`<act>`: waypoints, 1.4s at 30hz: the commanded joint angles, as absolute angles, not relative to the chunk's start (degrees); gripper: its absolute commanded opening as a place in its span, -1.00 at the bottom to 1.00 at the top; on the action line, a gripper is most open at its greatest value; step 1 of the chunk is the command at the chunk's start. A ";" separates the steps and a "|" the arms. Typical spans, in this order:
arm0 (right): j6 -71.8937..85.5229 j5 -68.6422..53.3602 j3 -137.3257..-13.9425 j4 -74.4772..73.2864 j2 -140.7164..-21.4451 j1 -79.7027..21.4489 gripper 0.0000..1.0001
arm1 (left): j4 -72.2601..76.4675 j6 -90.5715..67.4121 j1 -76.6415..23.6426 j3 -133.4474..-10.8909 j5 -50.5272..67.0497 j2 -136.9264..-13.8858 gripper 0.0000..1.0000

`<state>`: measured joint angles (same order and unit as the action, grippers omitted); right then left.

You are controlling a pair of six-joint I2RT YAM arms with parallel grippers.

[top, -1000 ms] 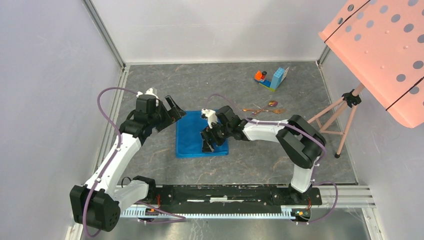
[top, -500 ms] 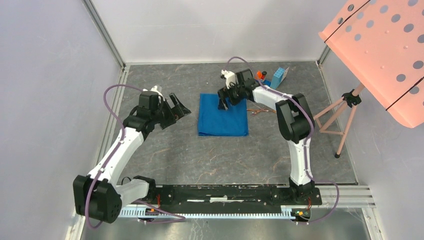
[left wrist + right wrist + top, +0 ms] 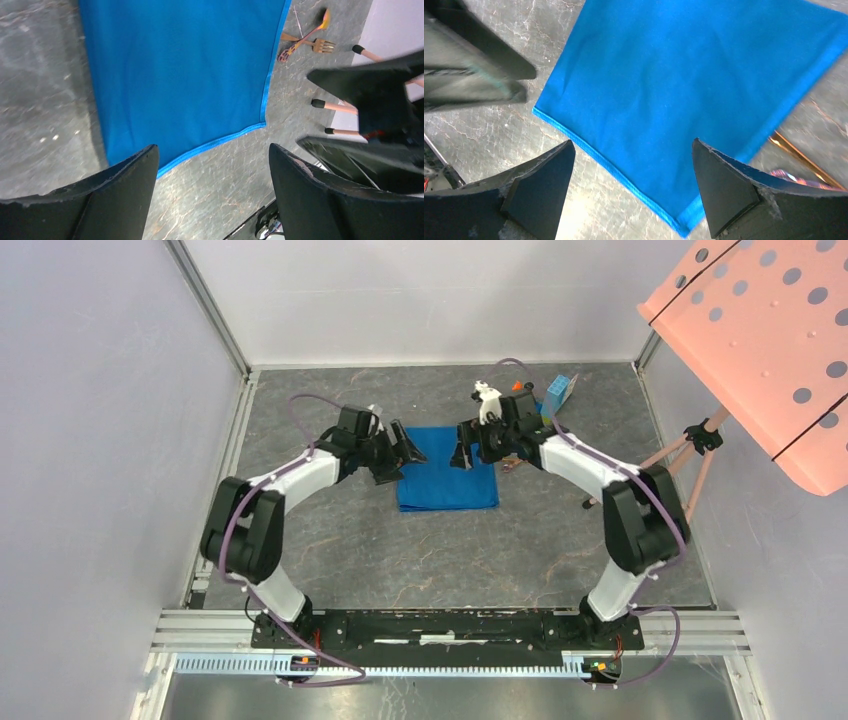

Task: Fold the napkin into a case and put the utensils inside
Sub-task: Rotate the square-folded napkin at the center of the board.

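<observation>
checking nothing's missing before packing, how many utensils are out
At least 2, crossed together just right of the napkin: a spoon, a fork; a thin sliver with them is too small to tell. More may be hidden.

Overhead and both close wrist views share napkin (image 3: 447, 478).

Napkin: one napkin (image 3: 447, 480), mid-table.
Utensils: at least two utensils (image 3: 322, 46) show just right of the cloth: one fork, one spoon; a thin third sliver is too small to tell.
Arms: two, the left arm (image 3: 300, 475) and the right arm (image 3: 580, 465).
Grippers: two, the left gripper (image 3: 212, 150) and the right gripper (image 3: 633, 144), two fingers each.
Toy blocks: one cluster, far right; one light-blue piece (image 3: 561, 392) and one orange piece (image 3: 517, 387) show.
Stand: one pink perforated stand (image 3: 760, 330), right, with three legs.
</observation>
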<state>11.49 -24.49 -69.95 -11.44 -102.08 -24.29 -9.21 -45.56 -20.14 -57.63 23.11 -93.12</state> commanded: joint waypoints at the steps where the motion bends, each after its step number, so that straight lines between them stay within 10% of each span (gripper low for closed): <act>1: 12.12 -19.62 -64.53 -7.95 -94.00 -23.02 0.87 | -7.23 -44.45 -21.93 -64.47 24.45 -99.35 0.75; 18: 18.59 -19.73 -51.02 -12.16 -81.75 -20.83 0.86 | -7.39 -42.90 -29.13 -45.83 14.41 -95.11 0.86; 33: 18.51 -37.57 -39.81 -6.03 -86.57 -15.96 -0.19 | 2.63 -58.81 -43.66 -29.35 9.66 -78.02 0.90; 42: 16.83 -34.34 -42.67 -5.58 -89.20 -15.90 -0.22 | -1.99 -58.44 -44.12 -31.72 8.89 -72.47 0.94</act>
